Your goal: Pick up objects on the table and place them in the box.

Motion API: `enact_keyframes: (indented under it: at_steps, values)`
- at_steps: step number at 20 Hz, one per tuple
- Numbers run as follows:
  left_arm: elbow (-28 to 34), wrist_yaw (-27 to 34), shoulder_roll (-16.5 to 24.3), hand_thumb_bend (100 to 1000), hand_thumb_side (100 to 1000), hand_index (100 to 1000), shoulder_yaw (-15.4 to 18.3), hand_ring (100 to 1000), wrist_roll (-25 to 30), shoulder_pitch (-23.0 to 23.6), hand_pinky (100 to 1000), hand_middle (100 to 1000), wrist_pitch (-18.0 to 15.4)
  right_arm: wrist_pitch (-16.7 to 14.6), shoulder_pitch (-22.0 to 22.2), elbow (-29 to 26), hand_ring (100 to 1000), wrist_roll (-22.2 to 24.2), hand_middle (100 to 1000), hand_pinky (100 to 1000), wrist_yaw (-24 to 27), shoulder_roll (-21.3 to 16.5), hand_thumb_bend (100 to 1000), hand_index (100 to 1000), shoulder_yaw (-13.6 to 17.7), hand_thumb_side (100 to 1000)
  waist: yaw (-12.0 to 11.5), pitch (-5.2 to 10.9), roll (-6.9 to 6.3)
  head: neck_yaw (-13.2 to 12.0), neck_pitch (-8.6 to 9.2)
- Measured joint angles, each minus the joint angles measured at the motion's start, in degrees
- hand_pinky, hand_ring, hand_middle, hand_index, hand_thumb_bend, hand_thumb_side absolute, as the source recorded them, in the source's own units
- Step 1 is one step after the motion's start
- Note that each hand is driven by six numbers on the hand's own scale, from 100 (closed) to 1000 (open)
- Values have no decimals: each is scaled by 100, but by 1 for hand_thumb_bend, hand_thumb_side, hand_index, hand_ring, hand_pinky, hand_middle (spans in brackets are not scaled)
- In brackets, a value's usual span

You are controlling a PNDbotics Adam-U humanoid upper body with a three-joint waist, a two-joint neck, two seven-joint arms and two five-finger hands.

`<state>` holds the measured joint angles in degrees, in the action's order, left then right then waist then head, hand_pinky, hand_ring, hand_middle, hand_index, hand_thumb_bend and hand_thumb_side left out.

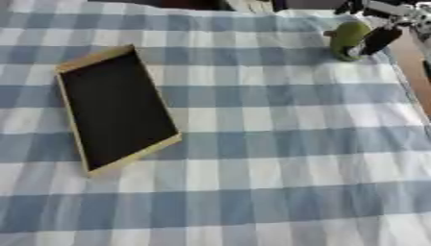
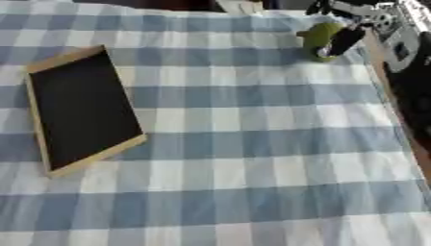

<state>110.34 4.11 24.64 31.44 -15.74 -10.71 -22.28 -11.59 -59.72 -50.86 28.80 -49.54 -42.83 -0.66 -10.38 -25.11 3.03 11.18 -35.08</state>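
Observation:
A green rounded object point(image 1: 345, 39) with a small brownish stem end stands at the far right of the checked tablecloth. My right hand point(image 1: 380, 38) comes in from the upper right corner, and a black finger point(image 2: 344, 41) lies across the object's right side, curled against it. The box point(image 1: 91, 59), a shallow wooden-rimmed tray with a black bottom, lies askew at the left and holds nothing. It is well apart from the hand. My left hand shows in neither view.
The blue-and-white checked cloth point(image 1: 269, 144) covers the whole table. The table's right edge point(image 1: 411, 72) runs just beside the green object, with brown floor beyond it. A pale object point(image 2: 242, 6) sits at the far edge.

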Motion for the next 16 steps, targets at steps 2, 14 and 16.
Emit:
enact_keyframes:
  at_steps: [2, 14, 16]
  values:
    - [-22, 2, -1, 100, 485, 870, 5, 514, 10, 0, 688, 735, -26, 70, 0, 33, 889, -22, 854, 849, -123, -1, 400, 892, 36, 100, -25, -28, 2, 8, 17]
    - [-122, 19, -5, 100, 494, 866, 20, 509, 77, 2, 688, 733, -118, 275, -1, 109, 870, -87, 838, 826, -302, -20, 356, 888, 171, 100, -31, -97, 26, 21, 45]
    - [-122, 19, -5, 100, 495, 865, 20, 508, 82, 2, 688, 733, -121, 287, -3, 109, 866, -77, 835, 821, -280, -41, 350, 889, 171, 100, -23, -97, 26, 21, 45]
